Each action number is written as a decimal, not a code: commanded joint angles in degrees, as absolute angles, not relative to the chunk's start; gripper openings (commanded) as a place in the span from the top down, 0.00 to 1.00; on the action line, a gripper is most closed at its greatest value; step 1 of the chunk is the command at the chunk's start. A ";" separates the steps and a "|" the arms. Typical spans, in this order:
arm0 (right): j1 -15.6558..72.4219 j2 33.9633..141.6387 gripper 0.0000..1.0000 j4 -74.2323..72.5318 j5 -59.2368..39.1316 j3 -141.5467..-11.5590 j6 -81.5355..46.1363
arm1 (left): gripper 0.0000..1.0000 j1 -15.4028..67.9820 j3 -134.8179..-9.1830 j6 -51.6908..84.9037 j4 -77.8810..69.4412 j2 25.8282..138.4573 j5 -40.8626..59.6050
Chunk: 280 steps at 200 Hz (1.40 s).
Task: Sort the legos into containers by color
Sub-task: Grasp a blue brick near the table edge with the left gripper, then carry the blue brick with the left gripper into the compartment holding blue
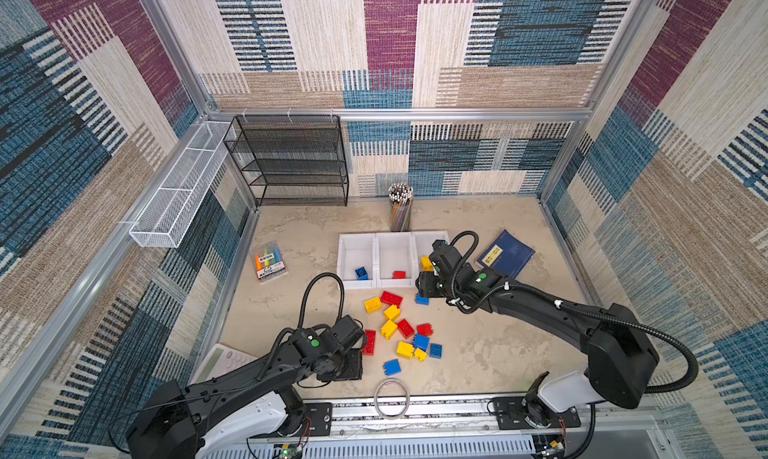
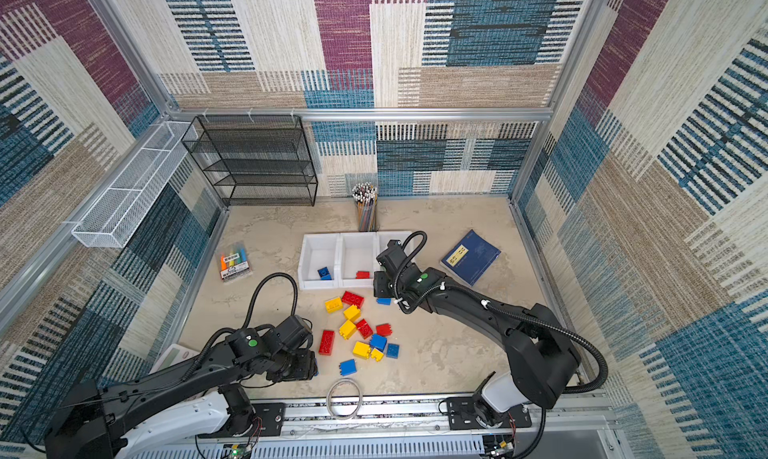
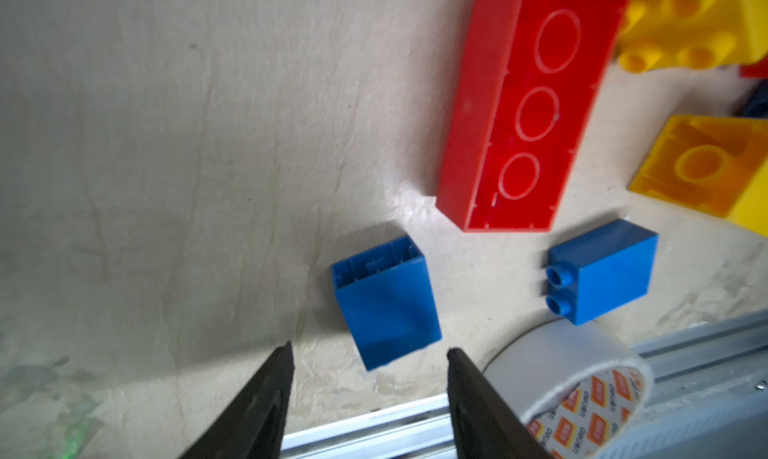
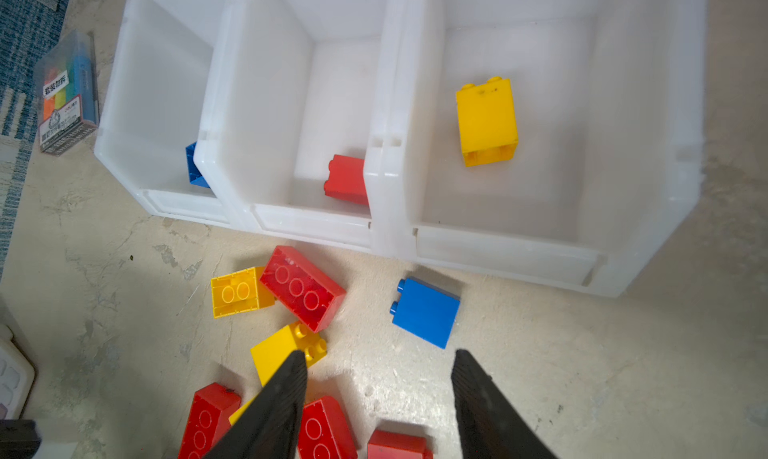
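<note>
Black tapered fingers (image 3: 262,403) of the left gripper (image 3: 370,349) fill the near edge of the left wrist view: jaws spread, nothing between them. Just past the tips lies a small blue plastic brick (image 3: 386,303), on its side with the hollow base in view, resting on the table and not gripped. Near it is a second blue brick (image 3: 602,270), two studs showing, just beside a roll of grey tape (image 3: 582,369) with a red-and-white printed core. An aluminium rail (image 3: 374,428) runs along the table edge. A long red brick (image 3: 528,116) lies hollow side up, three ring sockets visible. The right gripper (image 4: 378,352) likewise stands spread and empty, in front of three smooth white plastic bins (image 4: 311,224) set side by side. A blue two-stud brick (image 4: 426,311) lies just beyond its tips, near a bin's low lip. Each bin holds one brick: a blue binned brick (image 1: 361,273), a red binned brick (image 1: 399,275), a yellow binned brick (image 4: 486,122). A loose pile of red, yellow and blue bricks (image 1: 405,328) sits between the arms on the mottled beige table (image 1: 498,353). Around it: highlighter pack (image 1: 270,263), blue booklet (image 1: 505,255), cup of pencils (image 1: 401,207), black mesh rack (image 1: 291,161), white wire basket (image 1: 178,195). The right arm hides part of the rightmost bin in both top views.
</note>
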<state>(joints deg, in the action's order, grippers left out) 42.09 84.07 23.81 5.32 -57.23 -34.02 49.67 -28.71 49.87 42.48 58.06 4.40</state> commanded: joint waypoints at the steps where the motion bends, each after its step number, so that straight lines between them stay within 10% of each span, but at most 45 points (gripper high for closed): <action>1: 42.19 82.91 0.41 22.49 6.46 -56.26 -35.75 | 0.39 50.00 -29.24 50.75 40.45 59.55 2.52; 194: 42.17 81.58 0.44 23.62 6.81 -55.50 -36.92 | 0.68 51.56 -31.06 46.58 35.72 65.76 0.71; 280: 41.05 72.33 0.45 26.85 12.44 -53.71 -39.02 | 0.74 45.34 -54.01 28.91 35.53 75.44 2.40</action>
<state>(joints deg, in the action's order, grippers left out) 41.76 75.88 25.78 9.41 -54.52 -37.32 48.14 -48.73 37.01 36.38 71.29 1.74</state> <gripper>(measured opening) 0.558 0.355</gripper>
